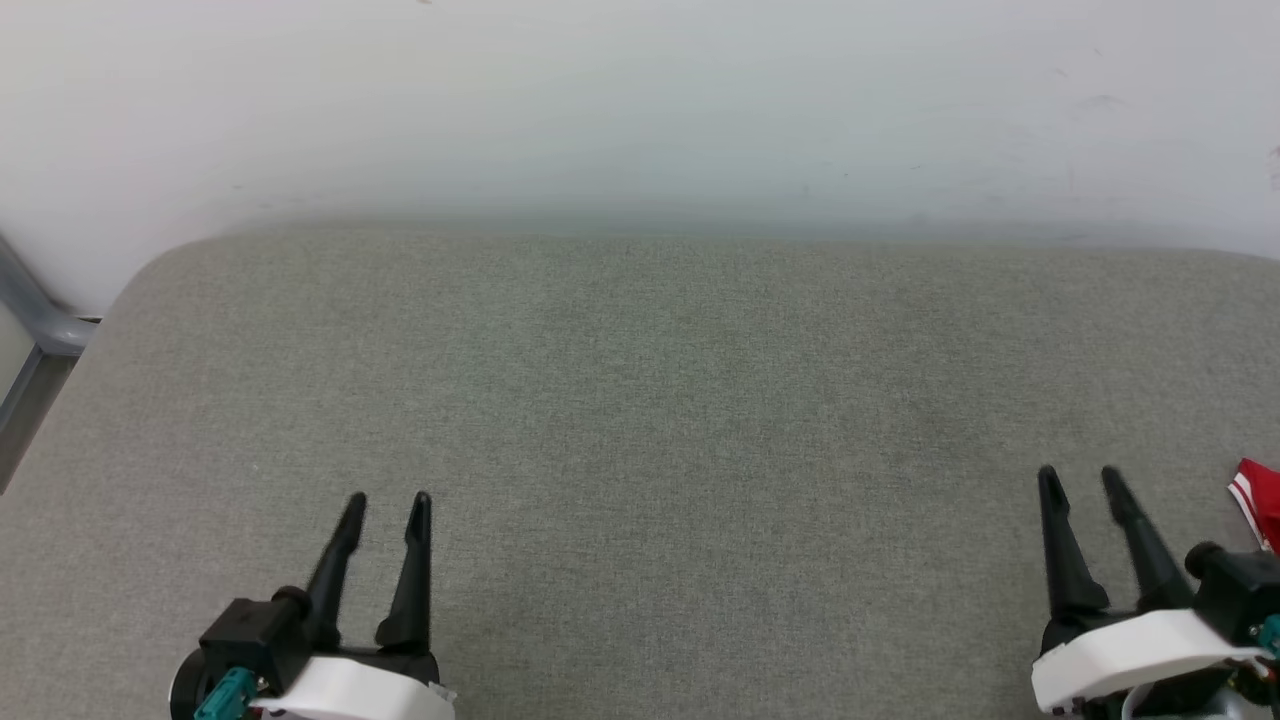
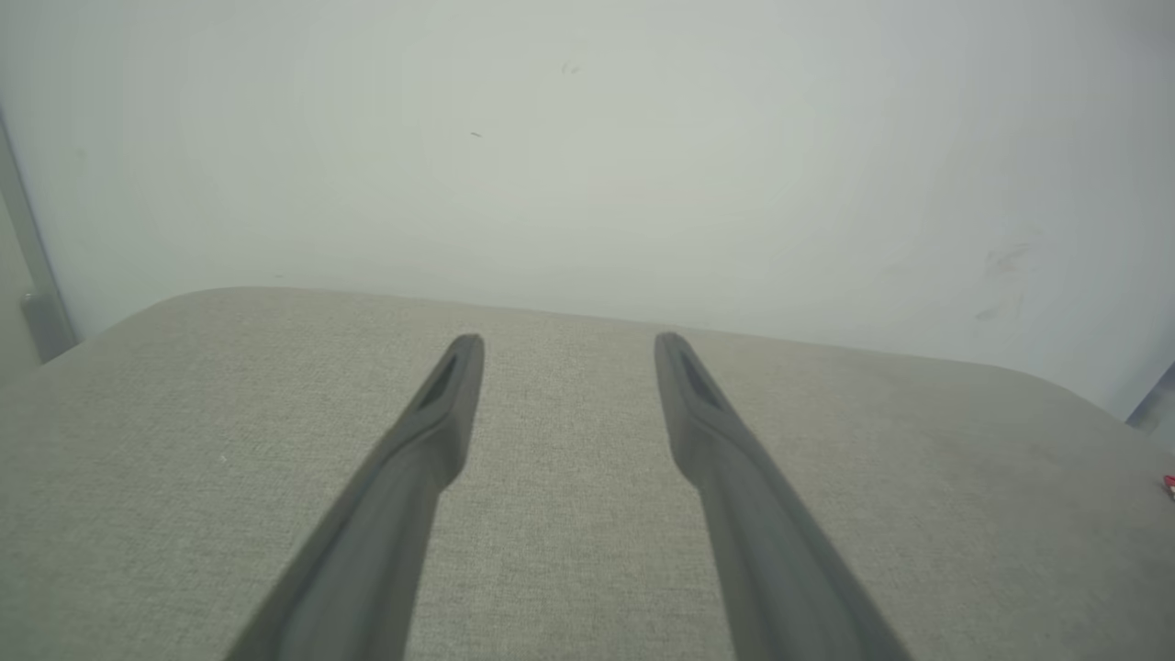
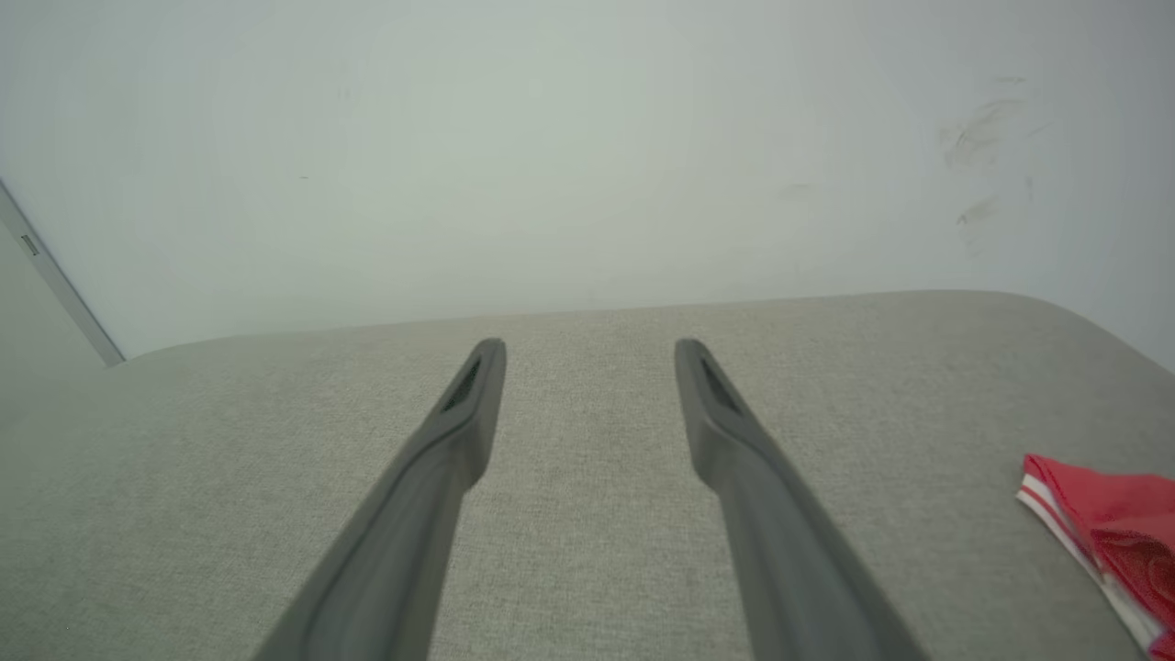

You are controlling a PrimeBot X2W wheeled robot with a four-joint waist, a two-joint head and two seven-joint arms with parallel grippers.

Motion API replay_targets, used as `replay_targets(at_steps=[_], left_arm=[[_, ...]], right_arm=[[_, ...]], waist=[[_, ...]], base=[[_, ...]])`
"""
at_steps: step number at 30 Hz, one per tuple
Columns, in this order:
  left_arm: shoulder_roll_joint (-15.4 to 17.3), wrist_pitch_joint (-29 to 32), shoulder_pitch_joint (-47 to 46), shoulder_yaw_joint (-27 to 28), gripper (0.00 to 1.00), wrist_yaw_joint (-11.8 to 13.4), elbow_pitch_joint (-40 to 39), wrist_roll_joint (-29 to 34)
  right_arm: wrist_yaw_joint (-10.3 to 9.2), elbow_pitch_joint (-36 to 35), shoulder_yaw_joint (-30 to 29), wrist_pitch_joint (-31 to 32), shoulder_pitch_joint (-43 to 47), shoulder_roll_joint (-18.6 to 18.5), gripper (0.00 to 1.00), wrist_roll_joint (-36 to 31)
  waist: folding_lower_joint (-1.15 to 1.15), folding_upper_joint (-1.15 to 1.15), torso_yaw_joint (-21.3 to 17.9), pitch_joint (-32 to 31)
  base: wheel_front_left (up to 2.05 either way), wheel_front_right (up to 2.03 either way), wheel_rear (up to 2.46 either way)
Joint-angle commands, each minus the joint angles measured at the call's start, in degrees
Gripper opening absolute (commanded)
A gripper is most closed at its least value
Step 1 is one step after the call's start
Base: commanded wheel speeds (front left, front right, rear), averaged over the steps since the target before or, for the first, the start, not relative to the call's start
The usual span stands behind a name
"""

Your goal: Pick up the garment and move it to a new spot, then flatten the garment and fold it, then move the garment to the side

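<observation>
A corner of the red garment (image 1: 1260,500) with white striped trim lies at the far right edge of the grey padded table (image 1: 640,400), just right of my right gripper (image 1: 1080,478). In the right wrist view the garment (image 3: 1106,532) sits at the lower right, apart from the gripper (image 3: 587,347), whose fingers stand open and empty. My left gripper (image 1: 388,500) rests open at the lower left over bare fabric, and in its own view (image 2: 566,341) nothing lies between the fingers. A tiny red speck of the garment (image 2: 1169,485) shows at that view's right edge.
A white wall (image 1: 640,110) rises right behind the table's far edge. A grey metal frame (image 1: 35,330) stands off the table's left corner. The table's rounded far-left corner (image 1: 170,260) marks its edge.
</observation>
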Motion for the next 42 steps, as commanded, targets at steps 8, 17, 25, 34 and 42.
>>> replay_targets(at_steps=[8, 17, 25, 34, 42], left_arm=[[0.02, 1.37, -0.08, 0.14, 0.00, 0.04, 1.70, -6.36], [0.18, 3.56, -1.30, 0.69, 0.00, -0.01, 3.00, -15.74], [0.24, 5.33, -2.25, 1.16, 0.00, -0.07, 4.03, -23.21], [0.26, 7.20, -3.15, 1.69, 0.00, -0.12, 4.86, -30.81], [0.21, 8.77, -3.77, 2.21, 0.00, -0.15, 5.50, -36.93]], right_arm=[[0.00, 2.17, -0.43, 1.76, -0.12, 0.20, 0.00, 6.13], [0.00, 2.64, -0.43, 3.45, -0.72, 0.34, 0.00, 15.39], [-0.01, 3.17, -0.51, 4.89, -1.33, 0.45, 0.00, 22.82], [-0.01, 3.75, -0.63, 6.40, -1.93, 0.57, 0.00, 30.45], [-0.01, 4.21, -0.75, 7.66, -2.50, 0.67, 0.00, 36.58]], waist=[[0.01, 0.00, -0.16, -0.01], [0.01, 0.00, -0.41, -0.05], [0.01, 0.00, -0.63, -0.08], [0.01, 0.00, -0.88, -0.11], [0.01, 0.00, -1.10, -0.14]], base=[[0.00, 0.00, 0.00], [0.00, 0.00, 0.00], [0.00, 0.00, 0.00], [0.00, 0.00, 0.00], [0.00, 0.00, 0.00]])
